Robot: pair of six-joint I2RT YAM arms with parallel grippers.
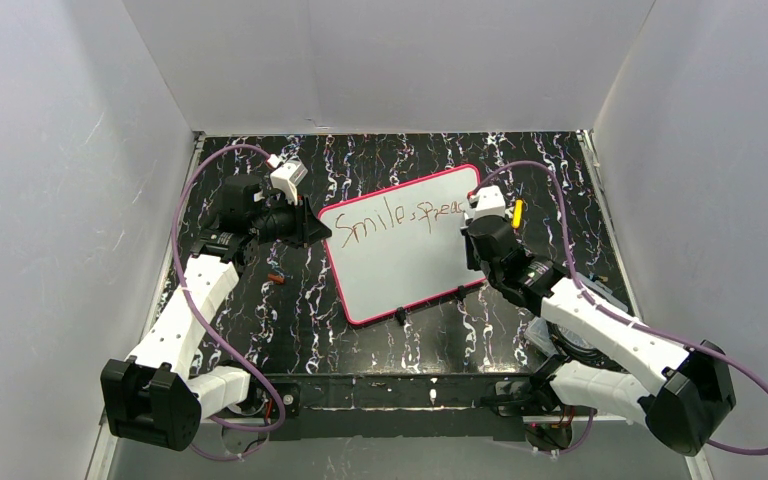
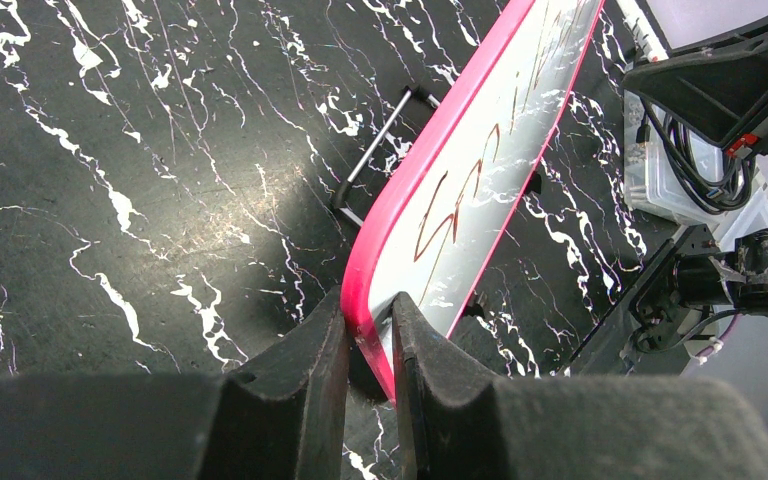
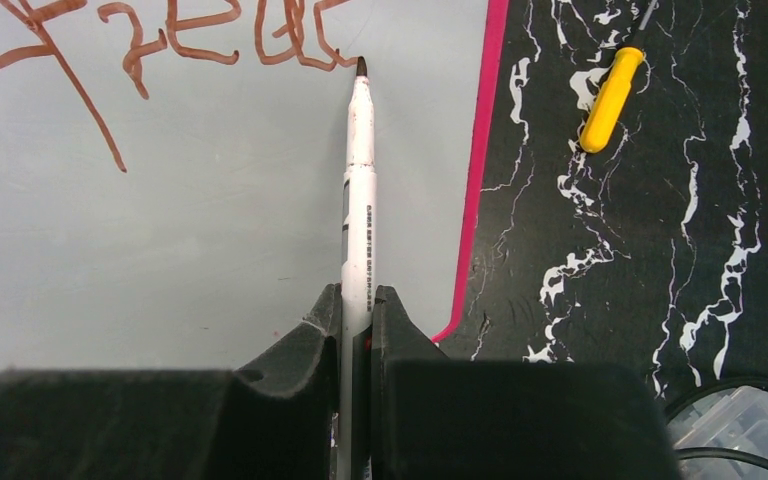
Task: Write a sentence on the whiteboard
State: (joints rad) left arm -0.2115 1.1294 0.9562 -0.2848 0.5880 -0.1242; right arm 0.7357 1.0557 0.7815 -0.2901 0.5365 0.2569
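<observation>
The whiteboard lies tilted on the black marbled table, pink frame all round. The sentence runs along its top edge in red-brown and reads "Smile, sprea". My left gripper is shut on the board's left corner; the left wrist view shows its fingers pinching the pink frame of the whiteboard. My right gripper is shut on a white marker. The right wrist view shows the gripper over the whiteboard, the marker's dark tip touching the end of the last letter of the lettering.
A yellow screwdriver lies just right of the board, also in the right wrist view. A small red-brown cap lies left of the board. A clear plastic box sits at the near right. White walls enclose the table.
</observation>
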